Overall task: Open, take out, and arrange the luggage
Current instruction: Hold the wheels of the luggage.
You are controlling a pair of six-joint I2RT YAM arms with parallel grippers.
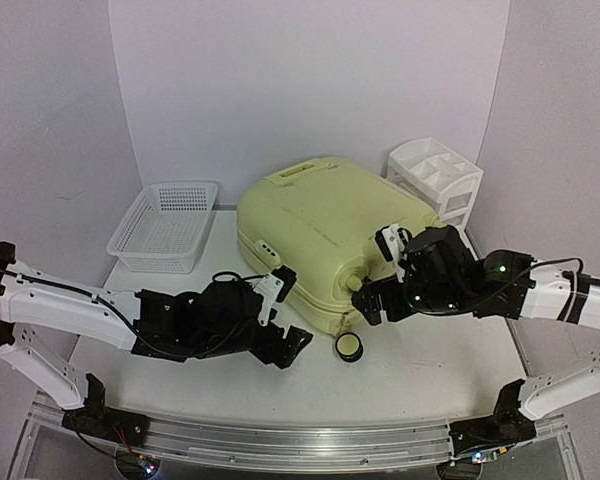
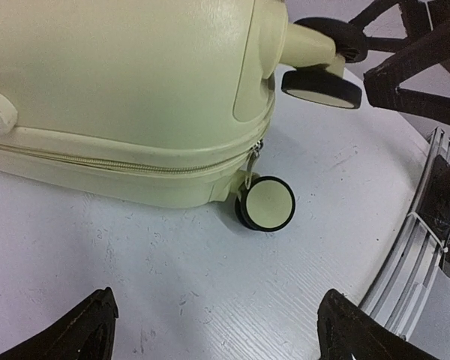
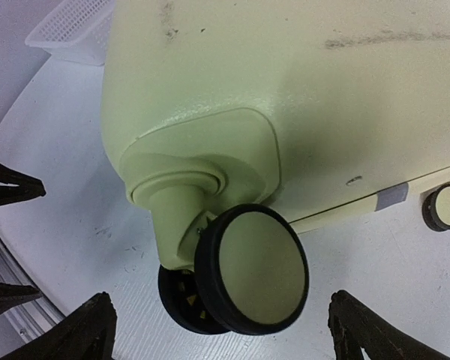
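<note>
The luggage point(image 1: 325, 235), a pale yellow-green hard-shell case, lies shut and flat on the white table point(image 1: 420, 365), its cream wheels toward me. My left gripper point(image 1: 292, 315) stands open at the case's near corner, with nothing between its fingers. In the left wrist view a corner wheel point(image 2: 266, 204) and the zip pull point(image 2: 253, 154) sit ahead of the open left gripper point(image 2: 217, 334). My right gripper point(image 1: 373, 272) is open beside the case's near right corner. In the right wrist view a double wheel point(image 3: 255, 270) hangs just ahead of the open right gripper point(image 3: 225, 334), apart from both fingers.
A white mesh basket point(image 1: 167, 225) stands left of the case, and a white drawer organizer point(image 1: 435, 180) stands behind it on the right. The metal rail point(image 1: 300, 440) runs along the table's near edge. White walls close in the back and sides.
</note>
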